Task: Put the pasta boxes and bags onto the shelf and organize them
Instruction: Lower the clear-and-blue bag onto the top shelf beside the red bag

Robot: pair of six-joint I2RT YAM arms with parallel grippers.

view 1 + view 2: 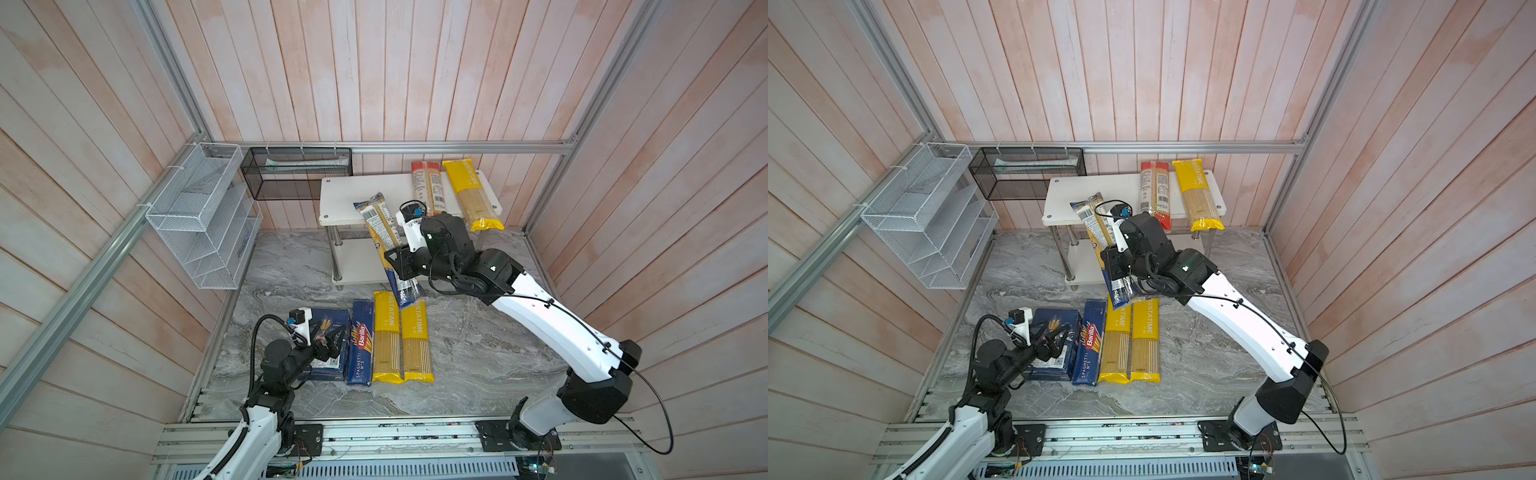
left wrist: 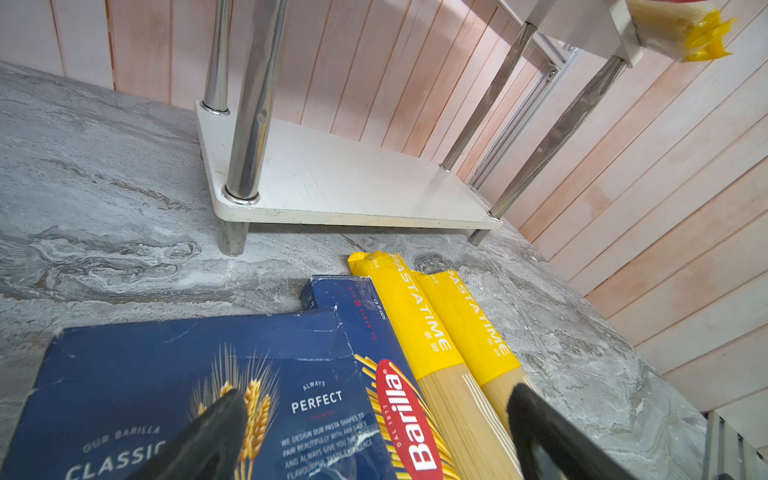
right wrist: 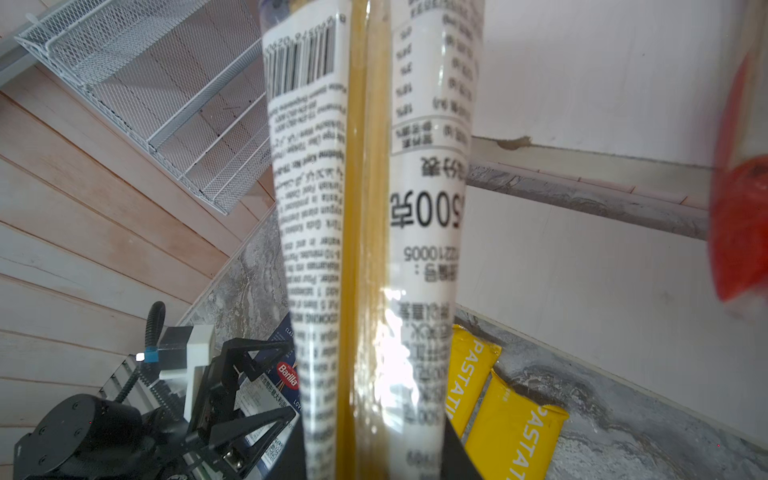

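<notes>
Nearest the base, the left gripper [image 1: 330,343] hung over the wide box [image 2: 145,374] with jaws wide and nothing held; contact could not be determined. Beside that box on the table [image 1: 478,353] lay the narrow box [image 1: 360,343] and two yellow bags [image 1: 387,336], side by side, none yet shelved. Farther on, the right gripper [image 1: 395,259] was clamped on the blue bag [image 1: 380,222]. The bag was tilted, with its upper end over the front edge of the shelf [image 1: 349,195]. Farthest, a red bag [image 1: 428,187] and a third yellow bag [image 1: 471,195] lay on the top tier. The lower board [image 2: 353,183] was bare. Judged status: two of seven items shelved, one in transit, four outstanding.
</notes>
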